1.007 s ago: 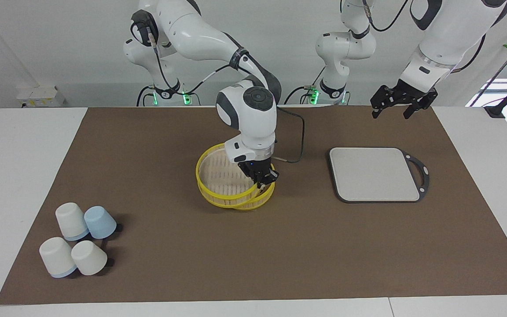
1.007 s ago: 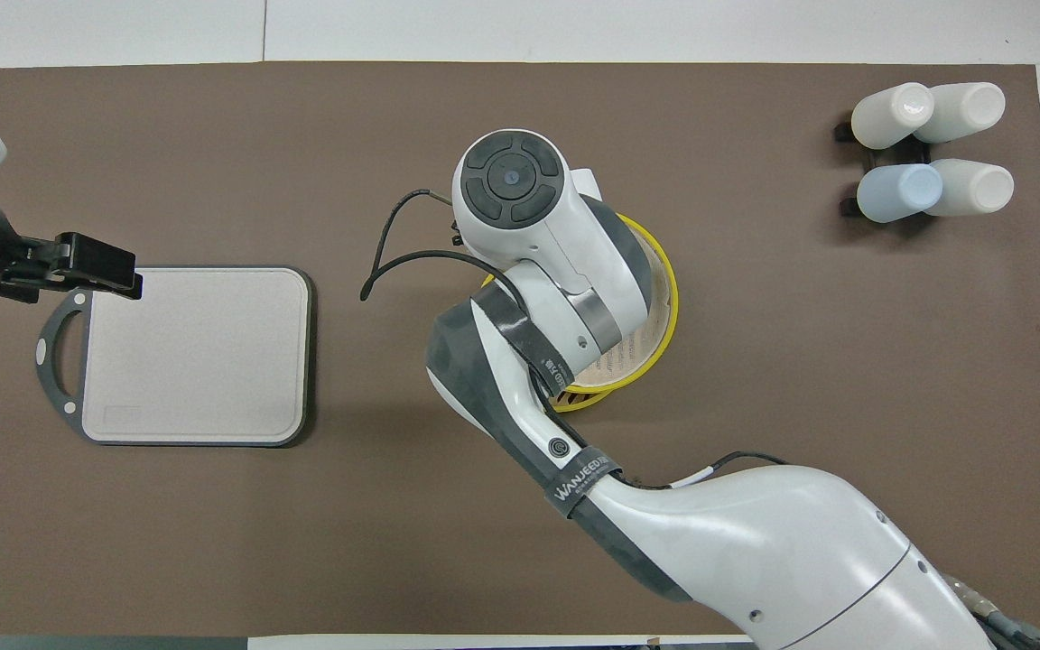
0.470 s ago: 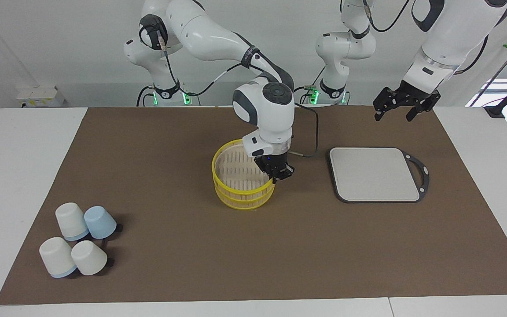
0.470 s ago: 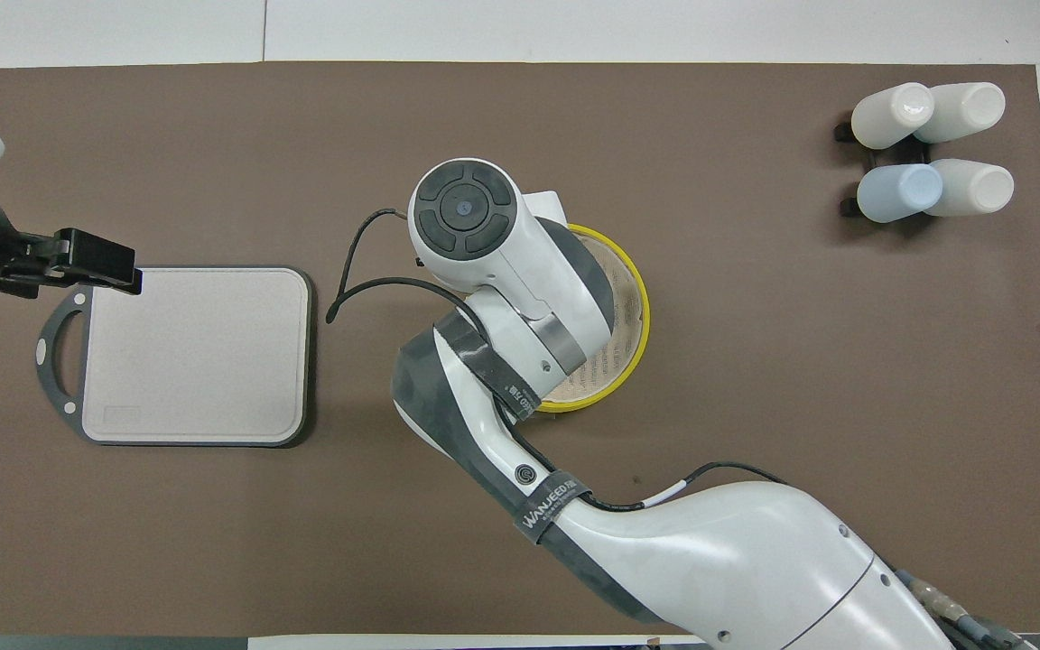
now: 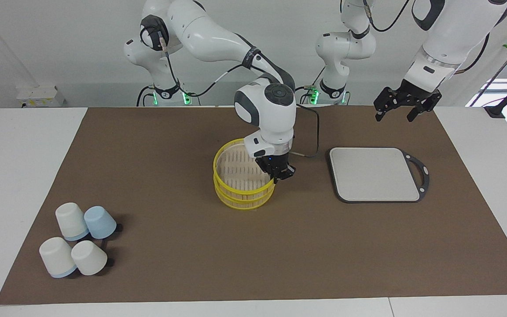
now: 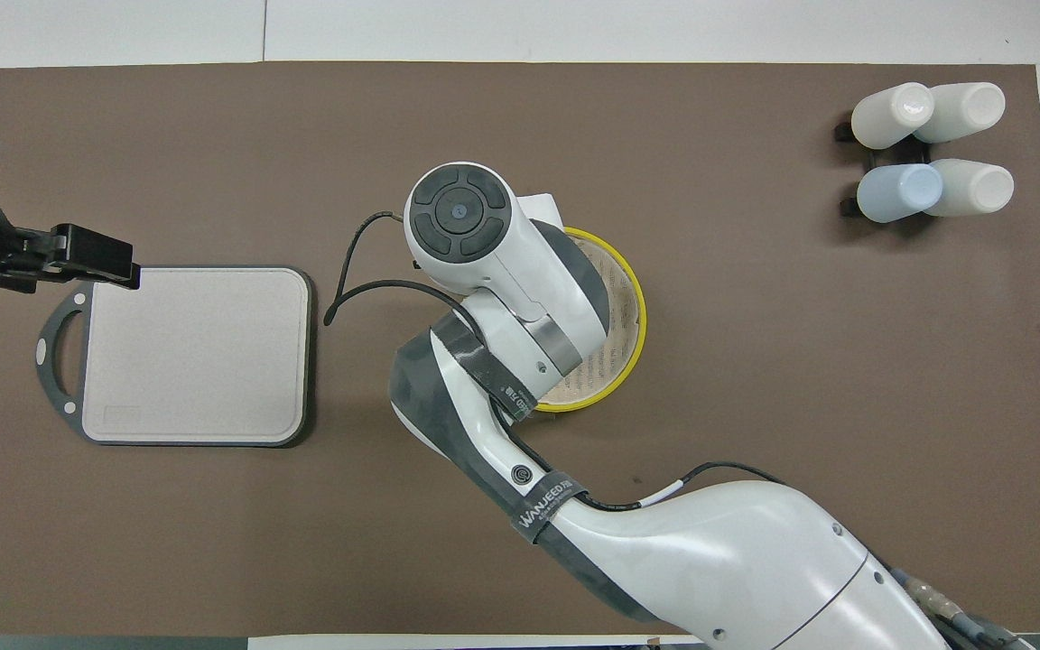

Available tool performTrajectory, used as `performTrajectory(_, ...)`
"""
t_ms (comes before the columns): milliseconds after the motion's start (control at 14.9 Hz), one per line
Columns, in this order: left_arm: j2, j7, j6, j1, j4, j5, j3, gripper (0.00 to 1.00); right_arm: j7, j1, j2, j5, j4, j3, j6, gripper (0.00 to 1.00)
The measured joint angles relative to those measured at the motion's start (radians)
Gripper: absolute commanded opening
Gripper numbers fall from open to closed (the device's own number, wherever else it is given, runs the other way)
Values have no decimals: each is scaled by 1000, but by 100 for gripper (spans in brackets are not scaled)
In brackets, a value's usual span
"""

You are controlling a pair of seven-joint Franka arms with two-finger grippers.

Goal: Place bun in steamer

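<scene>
The steamer [image 5: 241, 192], a round two-tier basket with yellow rims and a pale slatted floor, stands mid-mat; it also shows in the overhead view [image 6: 626, 311], half covered by the right arm. My right gripper [image 5: 278, 173] is shut on the steamer's upper rim, at the side toward the left arm's end; the overhead view hides it under its own wrist. My left gripper [image 5: 394, 112] is open and empty, up in the air over the mat beside the grey board; it shows in the overhead view [image 6: 118, 262] too. No bun is in view.
A grey square board [image 5: 374, 174] with a dark handle lies toward the left arm's end, bare on top [image 6: 195, 357]. Several upturned white and blue cups [image 5: 77, 240] stand toward the right arm's end, far from the robots [image 6: 931, 149].
The right gripper has dragged the steamer's upper tier toward the left arm's end, and the two tiers, offset before, now sit aligned. The left gripper has hardly moved.
</scene>
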Motion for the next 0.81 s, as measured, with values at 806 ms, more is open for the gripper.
performTrajectory(806,0,13,1,0,0,23,0,100,0,-6,6,0,-5,-5,9,0)
